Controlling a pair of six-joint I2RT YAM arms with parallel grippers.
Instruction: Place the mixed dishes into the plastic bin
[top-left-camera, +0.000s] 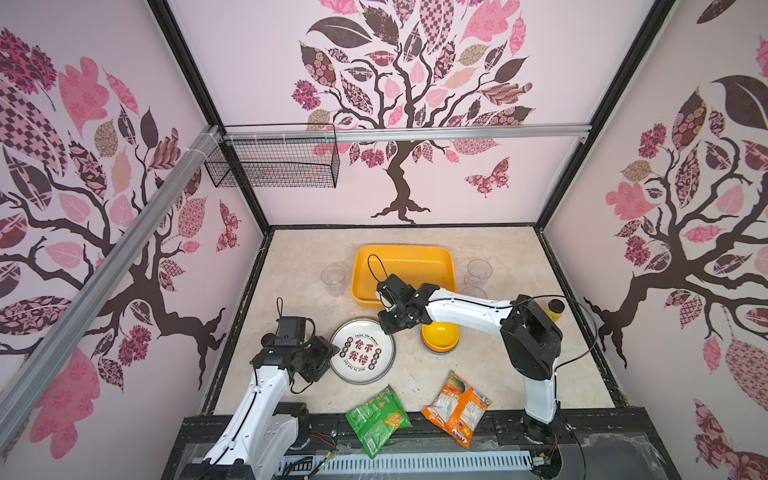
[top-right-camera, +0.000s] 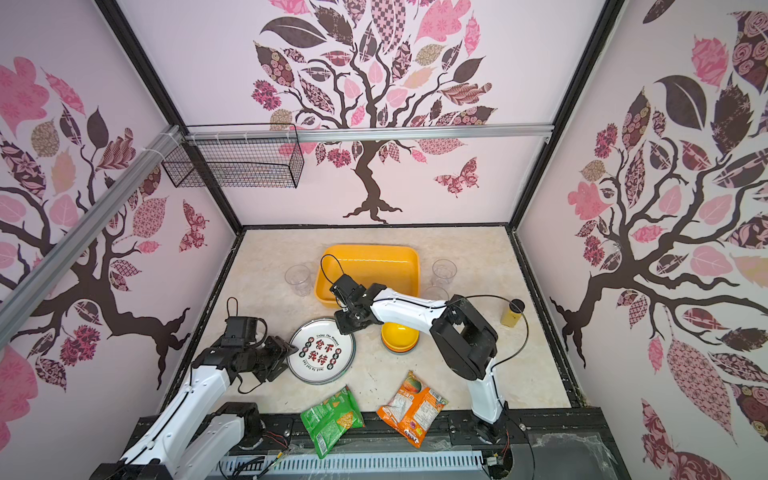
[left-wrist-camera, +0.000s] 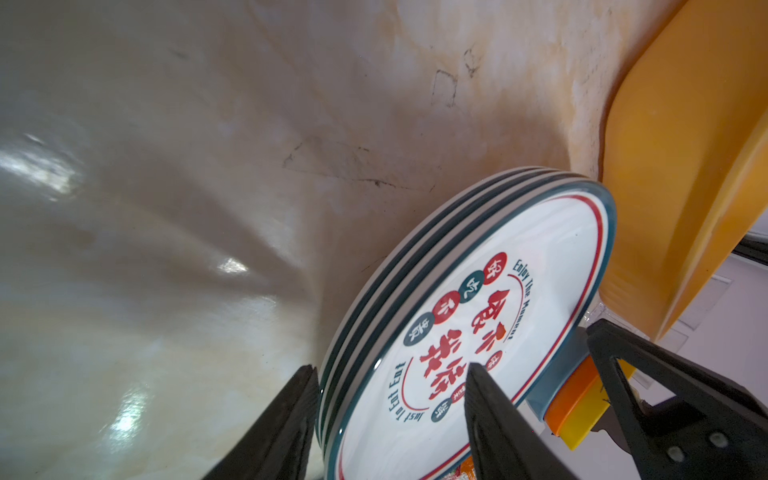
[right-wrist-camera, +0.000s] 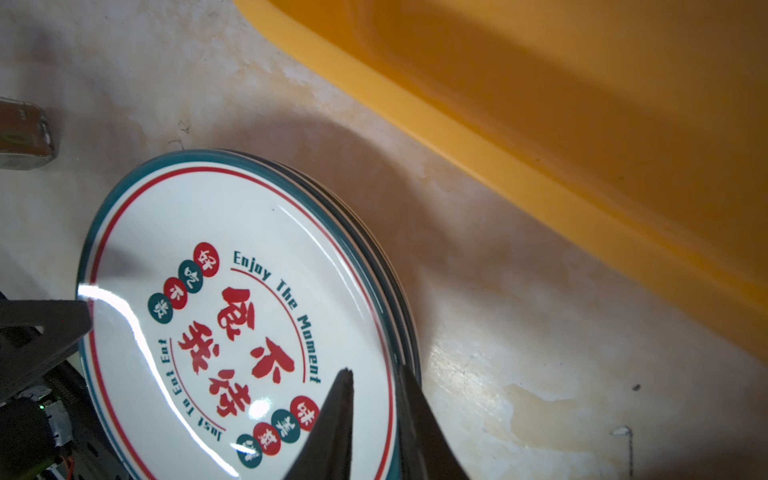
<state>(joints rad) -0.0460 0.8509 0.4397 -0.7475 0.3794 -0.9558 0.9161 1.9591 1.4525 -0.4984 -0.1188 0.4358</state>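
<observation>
Marbled tabletop (top-left-camera: 415, 374): left gripper (left-wrist-camera: 389, 368) part open by stack of round white dark-rimmed plates (left-wrist-camera: 540, 257) at its edge; right gripper (right-wrist-camera: 374, 370) straddles top rim, jaws narrow, grip cannot be told

Robot test booth, lab-like: tree-print wall panels (top-left-camera: 415, 83), black frame posts (top-left-camera: 183, 62), aluminium rail (top-left-camera: 457, 132), marble-look tabletop (top-left-camera: 519, 365)
</observation>
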